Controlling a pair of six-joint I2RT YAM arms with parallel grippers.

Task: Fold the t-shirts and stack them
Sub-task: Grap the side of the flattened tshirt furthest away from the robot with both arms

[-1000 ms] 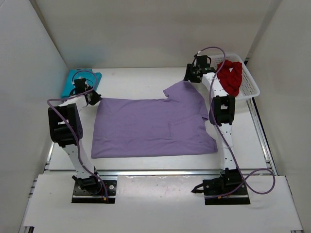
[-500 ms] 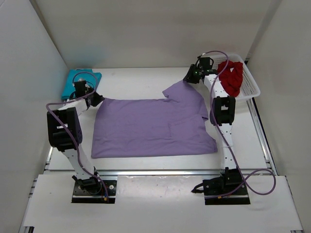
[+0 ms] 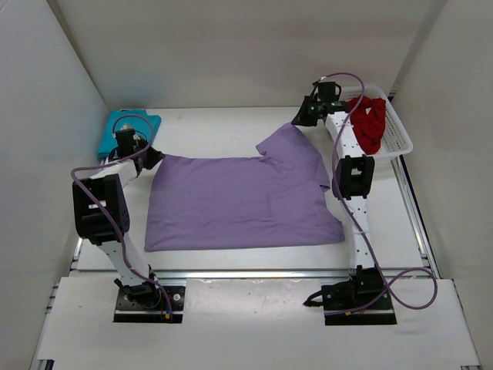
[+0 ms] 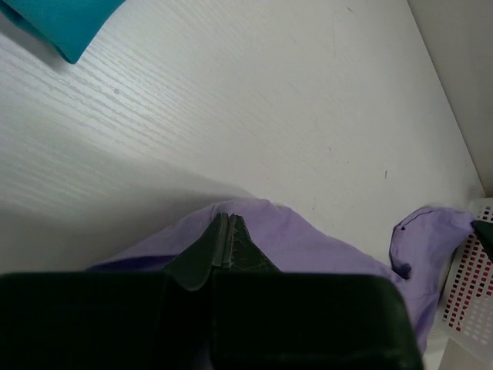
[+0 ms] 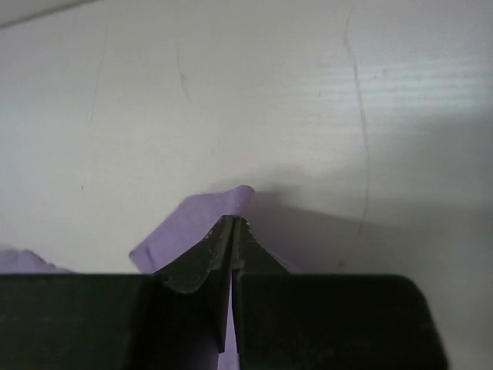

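Note:
The lavender t-shirt [image 3: 239,200] lies spread flat across the middle of the table. My left gripper [image 3: 156,156] is shut on its far left corner; the left wrist view shows the fingertips [image 4: 224,218] closed with purple cloth [image 4: 308,239] bunched around them. My right gripper [image 3: 299,122] is shut on the sleeve at the far right, where a purple flap [image 5: 192,223] peaks around its closed tips [image 5: 233,221]. The teal t-shirt [image 3: 127,127] lies folded at the far left. The deep red t-shirt [image 3: 368,123] sits crumpled in the basket.
A white mesh basket [image 3: 399,135] stands at the far right, close behind my right arm. White walls enclose the table on the left, back and right. A corner of the teal t-shirt [image 4: 62,19] and the basket's edge [image 4: 477,270] show in the left wrist view.
My right gripper has closed on the lavender sleeve and shifted slightly toward the back. My left gripper stayed shut and moved a little upward.

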